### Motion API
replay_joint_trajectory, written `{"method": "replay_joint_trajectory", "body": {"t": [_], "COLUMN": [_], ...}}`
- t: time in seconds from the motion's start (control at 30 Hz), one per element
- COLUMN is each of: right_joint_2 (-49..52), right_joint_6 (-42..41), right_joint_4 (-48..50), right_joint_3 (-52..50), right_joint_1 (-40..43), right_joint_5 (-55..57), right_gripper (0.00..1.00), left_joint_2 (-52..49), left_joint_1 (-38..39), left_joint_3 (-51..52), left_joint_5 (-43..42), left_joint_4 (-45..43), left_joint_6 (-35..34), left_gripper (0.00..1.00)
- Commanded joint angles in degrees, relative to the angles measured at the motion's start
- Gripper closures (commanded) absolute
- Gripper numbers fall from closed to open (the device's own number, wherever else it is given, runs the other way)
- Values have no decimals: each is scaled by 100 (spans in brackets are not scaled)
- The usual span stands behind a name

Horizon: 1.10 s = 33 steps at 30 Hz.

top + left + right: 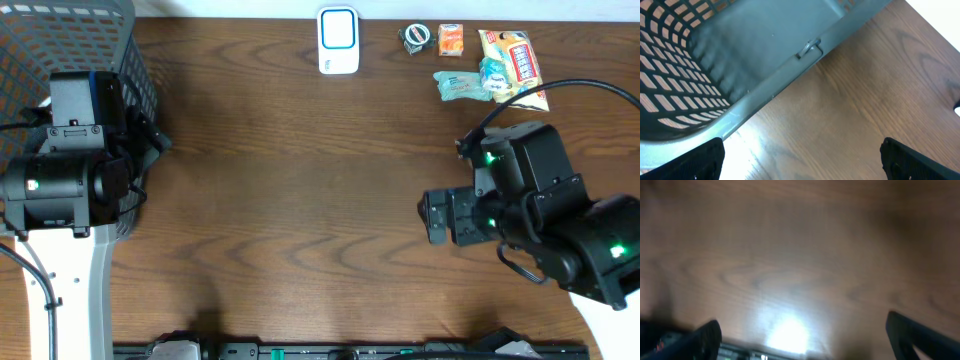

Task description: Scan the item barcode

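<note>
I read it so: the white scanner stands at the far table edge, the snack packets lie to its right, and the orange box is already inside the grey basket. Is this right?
One point is wrong. The orange box is not inside the grey basket; it lies on the table beside the snack packets, right of the white scanner. The overhead view shows this.

No legible text or labels.

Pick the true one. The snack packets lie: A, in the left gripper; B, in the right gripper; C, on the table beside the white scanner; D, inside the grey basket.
C: the overhead view shows the snack packets on the wooden table, just to the right of the white scanner, far from the basket.
</note>
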<state>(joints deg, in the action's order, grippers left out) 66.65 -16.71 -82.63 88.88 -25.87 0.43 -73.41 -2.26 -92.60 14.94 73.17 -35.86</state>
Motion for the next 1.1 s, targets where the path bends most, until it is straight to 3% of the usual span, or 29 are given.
{"method": "replay_joint_trajectory", "body": {"t": [0.0, 0.33, 0.6, 0.83, 1.07], "right_joint_2": [-566, -3110, -5005, -5980, -6594], "right_joint_6": [372, 560, 866, 868, 868], "right_joint_4": [916, 3906, 5683, 6804, 7272], "right_joint_3": [-1008, -4529, -6664, -7809, -8395], "right_joint_1": [439, 2055, 2398, 2402, 2496], "right_joint_5": [87, -304, -605, -809, -811], "right_gripper": [1, 1, 1, 1, 1], "left_joint_2": [0, 0, 0, 0, 0], "left_joint_1": [-42, -42, -42, -42, -42], "left_joint_3": [-31, -31, -31, -31, -31], "left_joint_5": [57, 57, 57, 57, 57], "left_joint_4": [13, 13, 13, 13, 13], "left_joint_6": [-24, -24, -24, -24, -24], "left_gripper": [2, 3, 2, 2, 2]}}
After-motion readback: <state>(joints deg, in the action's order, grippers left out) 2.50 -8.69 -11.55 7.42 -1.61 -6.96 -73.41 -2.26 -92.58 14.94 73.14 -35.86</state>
